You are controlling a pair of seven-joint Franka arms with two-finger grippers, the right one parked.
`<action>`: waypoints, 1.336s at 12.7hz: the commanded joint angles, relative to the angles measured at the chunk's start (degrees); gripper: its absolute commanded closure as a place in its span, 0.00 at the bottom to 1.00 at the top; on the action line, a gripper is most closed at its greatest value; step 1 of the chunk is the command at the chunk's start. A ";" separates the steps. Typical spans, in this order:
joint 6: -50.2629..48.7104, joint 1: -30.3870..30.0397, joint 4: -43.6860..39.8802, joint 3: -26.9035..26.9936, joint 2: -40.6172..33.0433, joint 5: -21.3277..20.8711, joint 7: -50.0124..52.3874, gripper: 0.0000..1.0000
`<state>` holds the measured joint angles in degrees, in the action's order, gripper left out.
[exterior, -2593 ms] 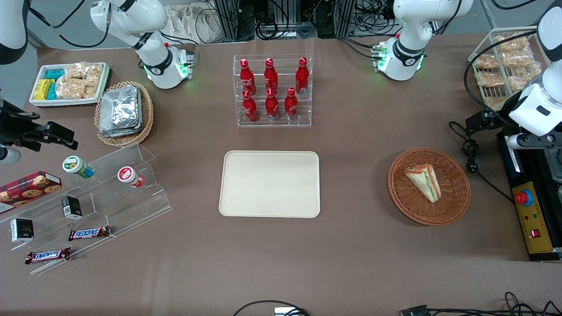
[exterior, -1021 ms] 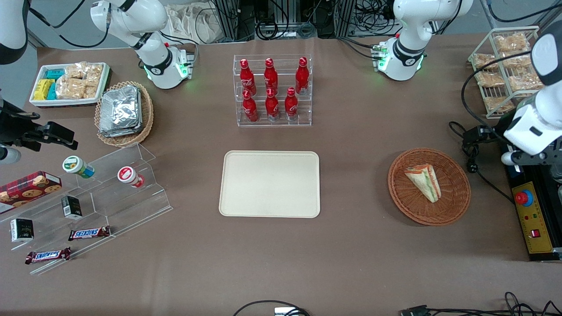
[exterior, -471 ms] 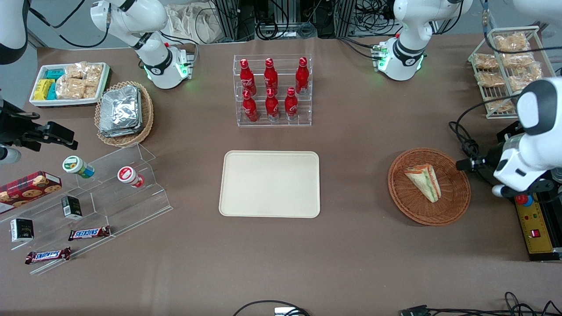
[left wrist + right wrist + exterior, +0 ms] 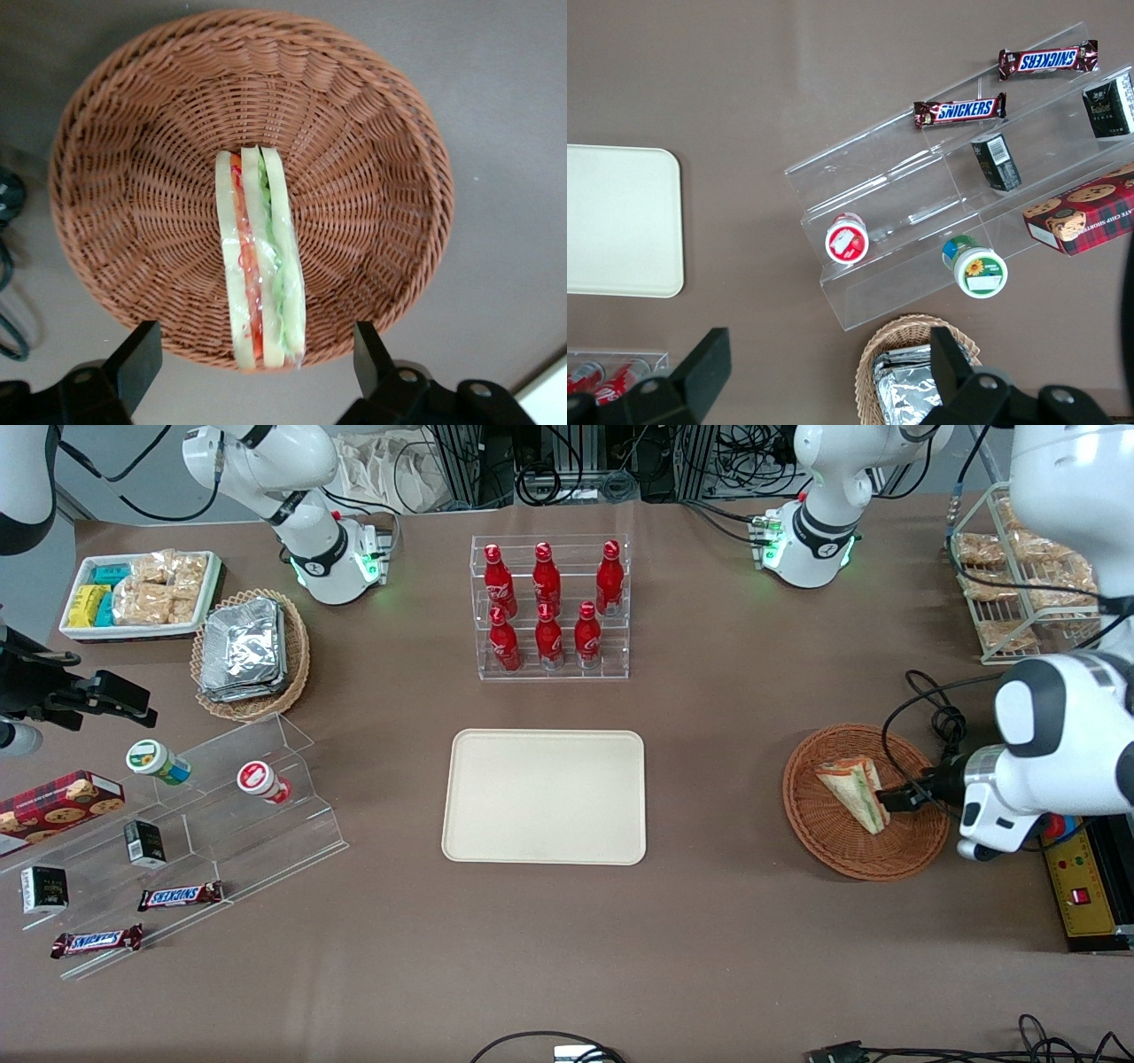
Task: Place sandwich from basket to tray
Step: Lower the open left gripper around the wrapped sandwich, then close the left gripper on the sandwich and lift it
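- The sandwich [image 4: 855, 792] [image 4: 259, 258] is seen lying in the basket [image 4: 866, 858] [image 4: 133, 195], its red and green filling edge turned upward.
- The gripper [image 4: 893, 798] [image 4: 252, 363] is held above the basket, over the sandwich, with its fingers [image 4: 140, 354] spread wide apart and nothing held between them.
- The tray [image 4: 544, 795] is set on the table [image 4: 709, 921] well apart from the basket, toward the parked arm's end, with no item on it.
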<state>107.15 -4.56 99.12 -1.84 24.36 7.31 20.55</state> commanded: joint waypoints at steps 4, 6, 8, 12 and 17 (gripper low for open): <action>2.36 -0.27 -1.39 -0.10 6.66 0.95 2.30 0.04; 2.36 -0.27 -0.77 -0.10 7.54 0.95 2.39 0.04; 2.71 -0.27 -0.59 -0.10 8.95 1.13 2.48 0.04; 3.59 -0.10 0.02 -0.10 11.23 2.18 3.18 0.04; 3.86 -0.10 1.08 -0.10 11.15 2.01 3.09 0.65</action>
<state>110.42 -4.68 99.57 -1.83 36.24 8.79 22.91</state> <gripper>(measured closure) 0.317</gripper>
